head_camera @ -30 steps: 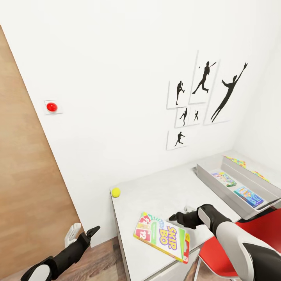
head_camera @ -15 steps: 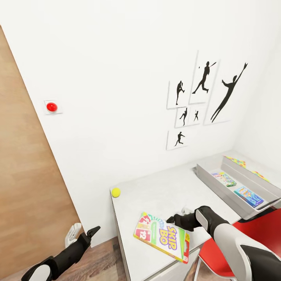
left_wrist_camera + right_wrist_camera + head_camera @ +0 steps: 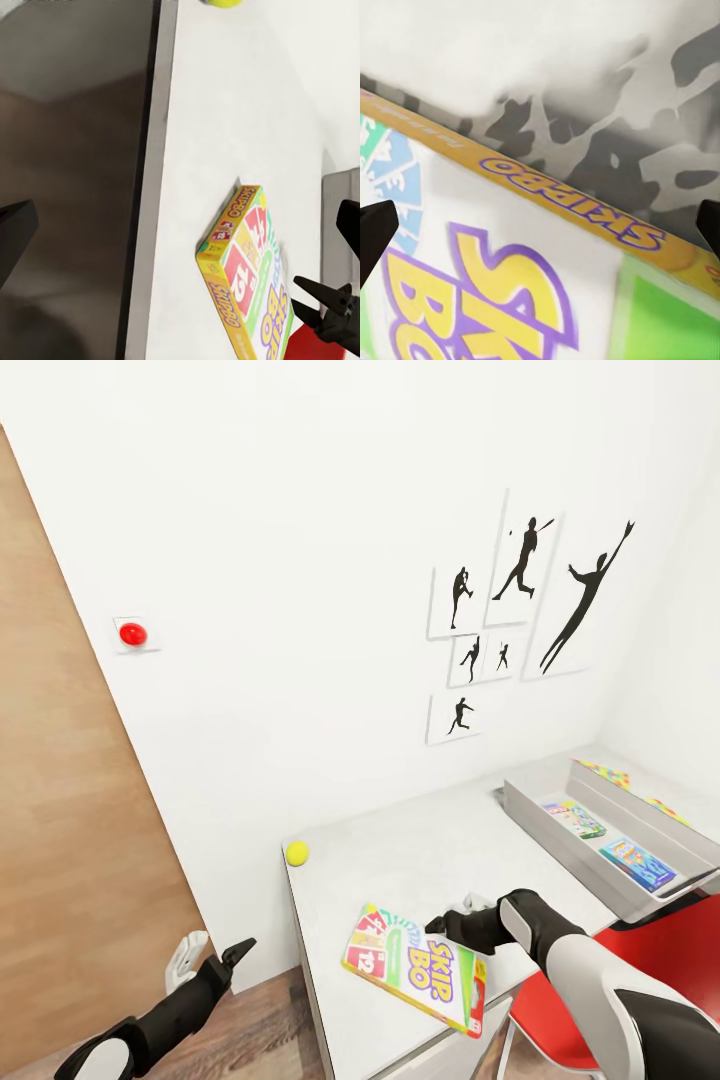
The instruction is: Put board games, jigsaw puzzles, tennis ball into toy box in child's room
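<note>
- You are hovering your right gripper [image 3: 437, 923] at the far long edge of the Skip-Bo board game [image 3: 420, 965], fingers spread wide, with the box edge lying between them in the right wrist view [image 3: 577, 206] and nothing gripped.
- The box is lying flat on the table [image 3: 400, 860] at about 6 o'clock from the table's middle, its long axis running from 10 o'clock to 4 o'clock across your head view, and one corner is looking as though it overhangs the near edge (hard to be sure).
- Your left gripper [image 3: 212, 958] is hanging open and empty off the table's end, over the floor at 7 o'clock, so the right arm is much the nearer one.
- The toy box [image 3: 560, 845] is sitting well apart at 3 o'clock from the Skip-Bo, and two smaller colourful game boxes [image 3: 575, 818] are lying inside it.
- The jigsaw puzzles [image 3: 605, 772] are resting beyond the toy box's far rim.
- The tennis ball [image 3: 297, 852] is waiting at the table's far left corner, at 10 o'clock.
</note>
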Controlling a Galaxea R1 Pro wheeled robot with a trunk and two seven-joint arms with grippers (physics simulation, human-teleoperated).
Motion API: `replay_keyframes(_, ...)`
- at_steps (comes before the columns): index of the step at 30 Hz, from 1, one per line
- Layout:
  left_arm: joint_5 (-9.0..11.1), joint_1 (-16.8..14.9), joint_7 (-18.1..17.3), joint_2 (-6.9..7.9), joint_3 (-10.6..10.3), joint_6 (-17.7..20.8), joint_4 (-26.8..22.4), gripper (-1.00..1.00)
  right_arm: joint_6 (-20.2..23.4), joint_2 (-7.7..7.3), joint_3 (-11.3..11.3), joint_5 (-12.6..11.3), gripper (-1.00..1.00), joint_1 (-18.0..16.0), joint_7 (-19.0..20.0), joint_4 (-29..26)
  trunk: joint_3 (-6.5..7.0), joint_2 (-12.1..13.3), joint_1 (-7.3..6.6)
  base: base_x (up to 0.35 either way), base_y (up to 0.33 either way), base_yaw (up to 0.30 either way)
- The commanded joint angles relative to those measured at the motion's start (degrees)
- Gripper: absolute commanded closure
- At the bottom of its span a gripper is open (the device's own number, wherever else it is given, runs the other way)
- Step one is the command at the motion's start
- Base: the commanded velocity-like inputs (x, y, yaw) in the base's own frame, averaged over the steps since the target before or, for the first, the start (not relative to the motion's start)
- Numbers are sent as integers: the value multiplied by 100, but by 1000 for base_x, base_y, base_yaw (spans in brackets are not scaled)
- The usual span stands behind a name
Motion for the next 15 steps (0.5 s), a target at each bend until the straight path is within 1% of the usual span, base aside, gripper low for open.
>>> replay_keyframes(1,29,-5,2,0,9,31,-1,-100,35,1,-14,-13,-100,-3,4,-6,-13,-12,3,0,0,0)
replay_keyframes(4,32,-5,2,2,9,30,11,-100,35,2,-14,-12,-100,-3,7,-6,-13,-12,3,-20,0,0)
replay_keyframes(7,37,-10,2,4,4,34,49,-100,35,3,-14,-12,-100,-2,11,-11,-13,-12,3,-99,0,0)
replay_keyframes(15,48,-21,2,5,1,37,89,-100,35,5,-14,-12,-100,-2,19,-13,-13,-12,3,-222,0,0)
